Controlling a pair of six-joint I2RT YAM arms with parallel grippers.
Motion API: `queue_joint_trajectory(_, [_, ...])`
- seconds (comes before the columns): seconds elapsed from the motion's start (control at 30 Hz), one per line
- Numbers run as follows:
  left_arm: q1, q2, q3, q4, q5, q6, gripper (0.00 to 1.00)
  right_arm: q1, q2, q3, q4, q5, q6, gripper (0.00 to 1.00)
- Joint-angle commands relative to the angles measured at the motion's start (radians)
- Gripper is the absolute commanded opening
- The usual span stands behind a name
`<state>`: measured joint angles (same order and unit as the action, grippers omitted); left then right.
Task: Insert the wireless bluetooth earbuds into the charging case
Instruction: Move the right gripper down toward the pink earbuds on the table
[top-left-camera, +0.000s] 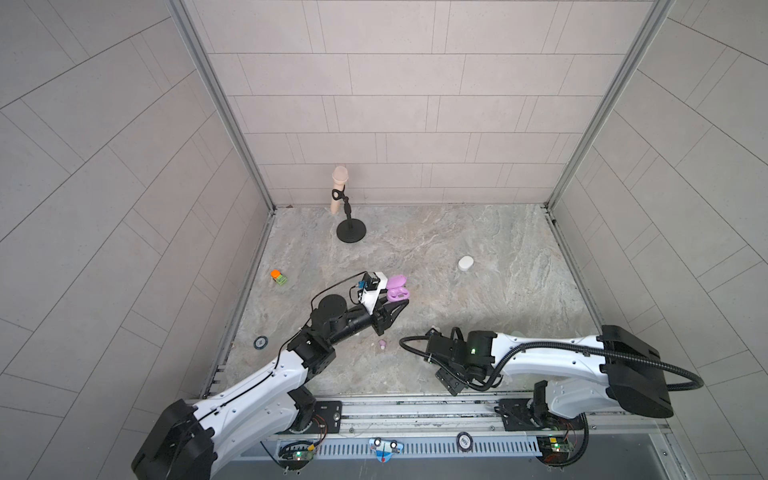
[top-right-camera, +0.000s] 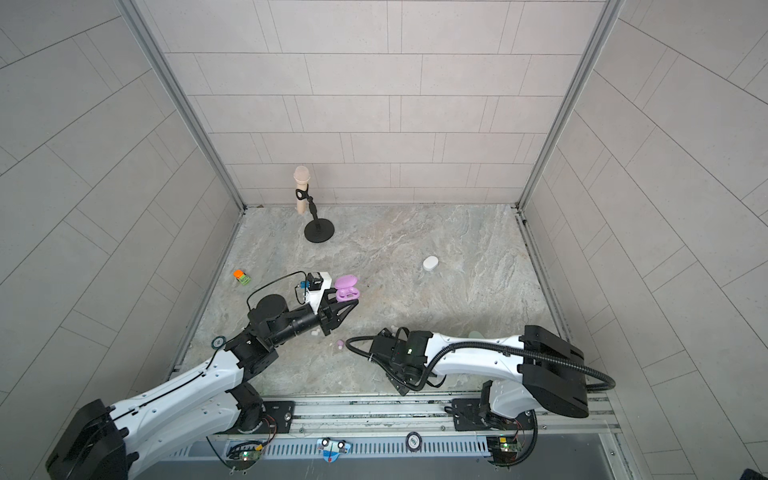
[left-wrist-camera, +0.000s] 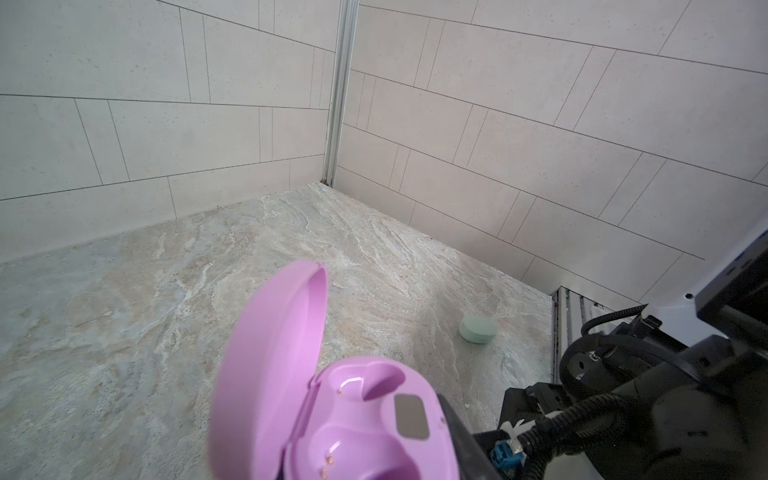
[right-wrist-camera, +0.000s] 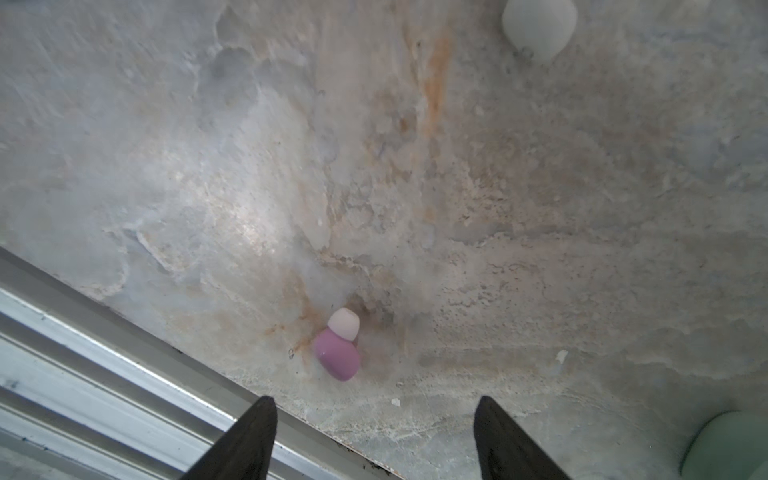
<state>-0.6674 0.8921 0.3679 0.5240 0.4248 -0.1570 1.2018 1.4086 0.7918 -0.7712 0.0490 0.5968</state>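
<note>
Right tool (right-wrist-camera: 376, 400), jaws apart, hangs over the near desk (right-wrist-camera: 540, 208) edge with a lilac earbud (right-wrist-camera: 337, 357) lying left of it, while farther left the left tool (top-left-camera: 394, 305) is clamped on the open lilac case (top-left-camera: 398, 289).

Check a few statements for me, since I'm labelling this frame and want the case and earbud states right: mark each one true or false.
1. The lilac case in the left hand has its lid open. True.
2. Both wells of the lilac case hold earbuds. False: in the left wrist view both look empty.
3. The right hand is shut on the lilac earbud. False: its fingers stand apart, and the earbud lies on the table ahead of them, untouched.
4. The white case lies closed on the table, apart from both arms. True.
</note>
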Motion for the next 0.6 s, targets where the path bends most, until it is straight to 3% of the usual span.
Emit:
queue_joint_trajectory(0.0, [0.009, -0.007, 0.002, 0.013, -0.005, 0.008, 0.18, 0.007, 0.029, 0.033, -0.034, 0.032, -0.014, 0.78])
queue_joint_trajectory(0.33, [0.018, -0.005, 0.005, 0.015, 0.0, 0.006, 0.18, 0.007, 0.181, 0.117, -0.113, 0.057, -0.074, 0.78])
queue_joint_trajectory(0.57, [0.02, -0.004, 0.005, 0.015, -0.001, 0.005, 0.18, -0.002, 0.201, 0.12, -0.154, 0.119, -0.055, 0.78])
